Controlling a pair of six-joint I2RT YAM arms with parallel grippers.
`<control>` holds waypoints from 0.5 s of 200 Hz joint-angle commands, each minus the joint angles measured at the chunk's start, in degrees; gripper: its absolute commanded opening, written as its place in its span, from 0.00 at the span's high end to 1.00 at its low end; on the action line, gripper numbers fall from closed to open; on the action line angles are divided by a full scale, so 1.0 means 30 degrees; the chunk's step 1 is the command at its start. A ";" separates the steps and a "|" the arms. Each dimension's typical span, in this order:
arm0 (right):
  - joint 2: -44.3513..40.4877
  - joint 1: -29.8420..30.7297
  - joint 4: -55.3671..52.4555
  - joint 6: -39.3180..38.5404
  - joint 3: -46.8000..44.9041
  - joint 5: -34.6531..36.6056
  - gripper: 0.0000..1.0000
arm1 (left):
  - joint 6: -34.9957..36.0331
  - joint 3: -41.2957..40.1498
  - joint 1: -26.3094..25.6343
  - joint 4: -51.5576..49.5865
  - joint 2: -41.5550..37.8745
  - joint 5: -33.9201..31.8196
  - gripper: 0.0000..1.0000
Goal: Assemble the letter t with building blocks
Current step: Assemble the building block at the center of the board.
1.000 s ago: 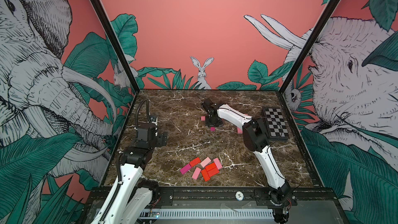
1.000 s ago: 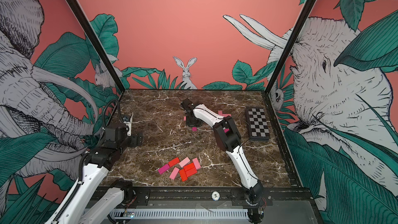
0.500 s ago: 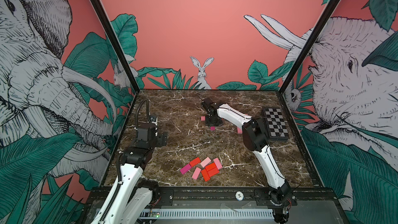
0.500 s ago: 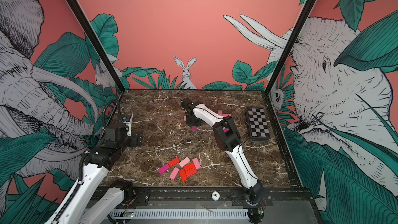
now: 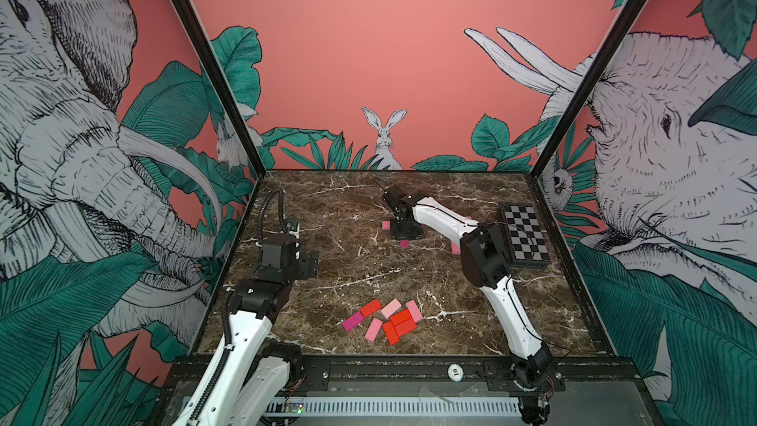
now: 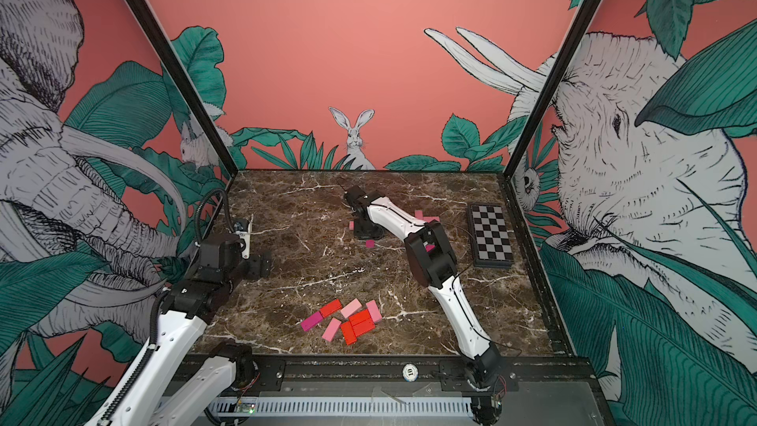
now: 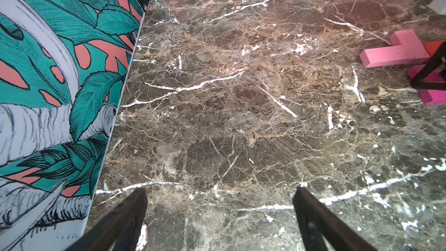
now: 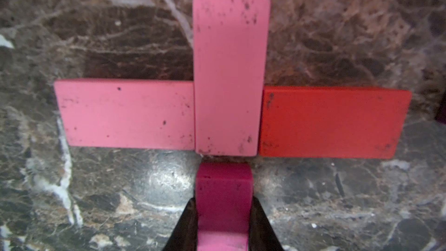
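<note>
In the right wrist view my right gripper [image 8: 223,204] is shut on a magenta block [image 8: 223,182]. The block's free end lies close to the end of a light pink block [image 8: 230,73]. A pink block [image 8: 125,113] and a red block [image 8: 333,123] flank that one and form a cross on the marble. In both top views the right gripper [image 5: 403,231] [image 6: 368,231] stands low at mid-back, with the magenta block's end [image 5: 404,243] showing. Loose building blocks [image 5: 389,319] [image 6: 348,321] lie in a pile near the front. My left gripper [image 7: 220,194] [image 5: 307,264] hangs open over bare marble at the left.
A black-and-white checkered board [image 5: 524,235] [image 6: 491,235] lies at the right, beside the right arm's elbow. A few more pink blocks [image 6: 424,215] sit behind that arm. A poker chip [image 7: 144,235] lies under the left gripper's finger. Enclosure walls ring the table.
</note>
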 commanded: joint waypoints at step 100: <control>0.1788 -0.0493 0.0475 -0.0311 -0.0010 0.0445 0.82 | 0.0038 -0.0079 0.0042 0.0288 -0.0072 -0.0043 0.03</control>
